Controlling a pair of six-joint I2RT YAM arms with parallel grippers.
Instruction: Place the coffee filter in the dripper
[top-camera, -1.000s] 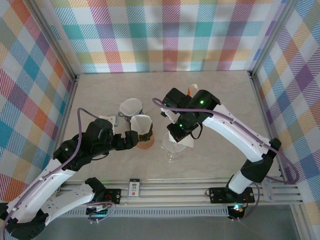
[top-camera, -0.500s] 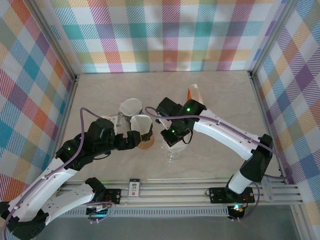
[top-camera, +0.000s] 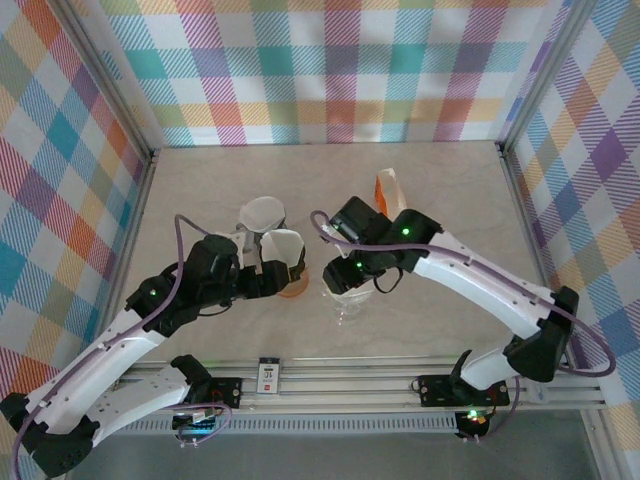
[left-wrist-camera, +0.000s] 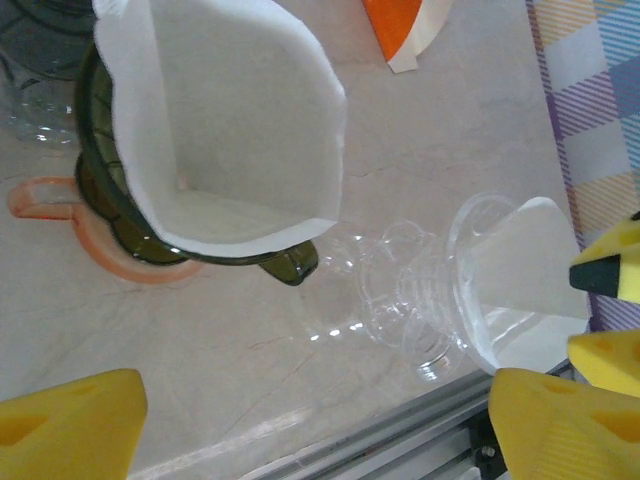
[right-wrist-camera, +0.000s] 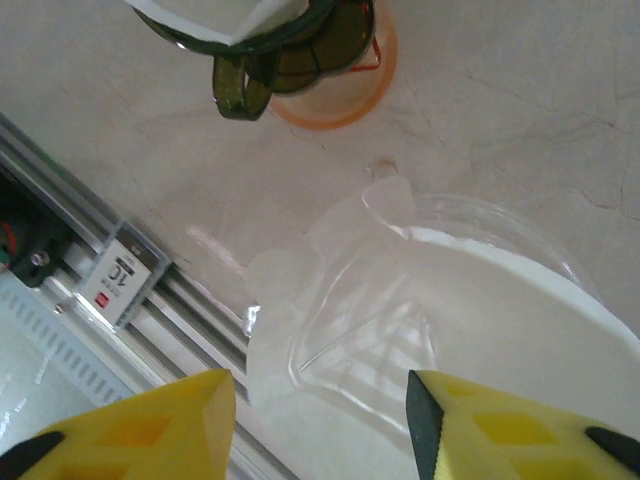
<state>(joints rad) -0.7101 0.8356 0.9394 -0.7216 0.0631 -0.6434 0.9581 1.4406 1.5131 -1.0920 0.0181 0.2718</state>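
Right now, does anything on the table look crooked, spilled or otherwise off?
The white paper filter in the clear dripper looks askew: it leans against one side and sticks out past the rim, unlike the other filter spread open in the dark green dripper. Nothing looks spilled or broken.
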